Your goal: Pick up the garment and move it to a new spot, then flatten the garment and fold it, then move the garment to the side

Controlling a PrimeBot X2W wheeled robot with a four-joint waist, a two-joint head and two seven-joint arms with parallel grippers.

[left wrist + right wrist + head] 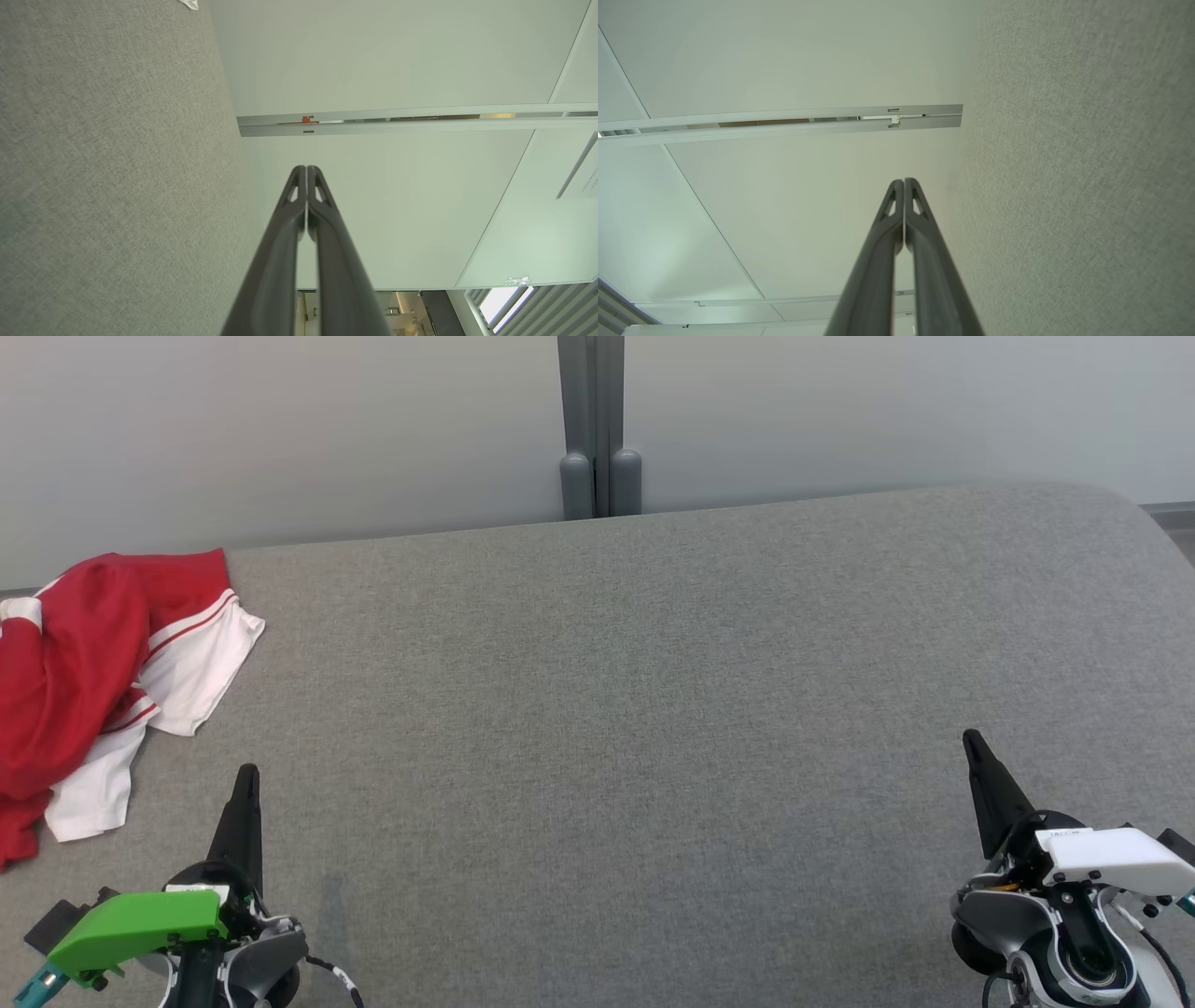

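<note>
The crumpled red-and-white fabric garment point(84, 672) (a jersey, I think) lies bunched at the grey cloth-covered table's point(653, 709) left edge, while the left gripper point(247, 777) and right gripper point(972, 739) sit parked by its front corners, both pressed together and empty, since pickup hasn't started.

No legible text: tiny print on white wrist cover point(1106, 859) and wall sign point(581, 179) unreadable

Left gripper point(306, 171) fingers pressed together; grey fabric surface point(107, 177) left, pale wall panels point(397, 60) right, garment corner point(189, 3) top
</note>
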